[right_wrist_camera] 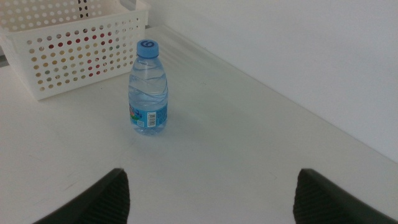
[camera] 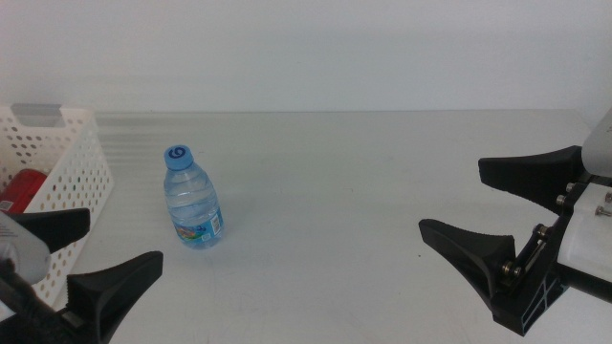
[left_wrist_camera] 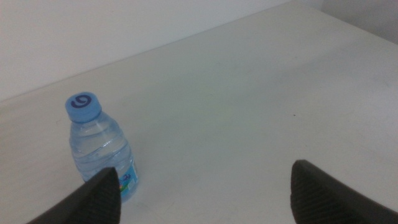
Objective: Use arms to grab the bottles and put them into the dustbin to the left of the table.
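Note:
A small clear water bottle [camera: 194, 201] with a blue cap stands upright on the white table [camera: 363, 162], just right of the dustbin [camera: 72, 158], a white perforated basket at the table's left. A red can [camera: 21, 189] lies inside the dustbin. My left gripper [camera: 124, 239] is open at the bottom left, in front of the bottle [left_wrist_camera: 99, 146] and apart from it. My right gripper [camera: 451, 199] is open at the right side, far from the bottle [right_wrist_camera: 148, 87], with the dustbin [right_wrist_camera: 74, 43] beyond it. Neither gripper holds anything.
The white wall rises behind the table's far edge. Bare tabletop [right_wrist_camera: 249, 143] stretches between the bottle and the right gripper.

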### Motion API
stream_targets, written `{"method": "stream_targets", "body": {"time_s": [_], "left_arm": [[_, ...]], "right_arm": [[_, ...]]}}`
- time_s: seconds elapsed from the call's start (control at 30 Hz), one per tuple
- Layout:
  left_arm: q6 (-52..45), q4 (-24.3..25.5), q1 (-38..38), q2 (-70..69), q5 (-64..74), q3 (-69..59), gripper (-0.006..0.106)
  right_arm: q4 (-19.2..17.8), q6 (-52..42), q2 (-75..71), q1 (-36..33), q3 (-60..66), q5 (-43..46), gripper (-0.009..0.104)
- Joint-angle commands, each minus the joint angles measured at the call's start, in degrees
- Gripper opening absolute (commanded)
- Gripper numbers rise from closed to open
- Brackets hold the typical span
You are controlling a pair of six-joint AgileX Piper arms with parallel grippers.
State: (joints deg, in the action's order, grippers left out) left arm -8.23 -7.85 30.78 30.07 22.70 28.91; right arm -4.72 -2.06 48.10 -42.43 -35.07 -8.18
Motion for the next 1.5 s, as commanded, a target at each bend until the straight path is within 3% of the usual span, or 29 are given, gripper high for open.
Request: {"method": "stream_targets", "body": {"time_s": [0.0, 0.3, 0.47, 0.63, 0.9, 1.1, 1.47], "left_arm": [[0.7, 0.1, 0.4, 0.2, -4.2, 1.6, 0.090], [4.4, 8.5, 0.3, 1.9, -9.2, 3.9, 0.090], [15.0, 19.8, -2.6, 5.8, -11.2, 6.4, 0.090], [20.2, 26.3, -8.6, 10.1, -12.1, 7.9, 0.090], [20.2, 25.5, -12.1, 12.3, -17.2, 4.2, 0.090], [20.2, 25.1, -12.1, 13.6, -32.9, -5.6, 0.090], [16.8, 16.1, -16.1, 31.3, -69.3, -19.6, 0.090]], "right_arm": [[-0.7, -0.6, -0.6, -0.2, -1.6, 3.8, 0.077], [-0.7, -0.6, -0.6, -0.2, -1.6, 3.8, 0.077], [-0.7, -0.6, -0.6, -0.2, -1.6, 3.8, 0.077], [-0.7, -0.6, -0.6, -0.2, -1.6, 3.8, 0.077], [-0.7, -0.6, -0.6, -0.2, -1.6, 3.8, 0.077], [-0.7, -0.6, -0.6, -0.2, -1.6, 3.8, 0.077], [-0.7, -0.6, -0.6, -0.2, -1.6, 3.8, 0.077]]}}
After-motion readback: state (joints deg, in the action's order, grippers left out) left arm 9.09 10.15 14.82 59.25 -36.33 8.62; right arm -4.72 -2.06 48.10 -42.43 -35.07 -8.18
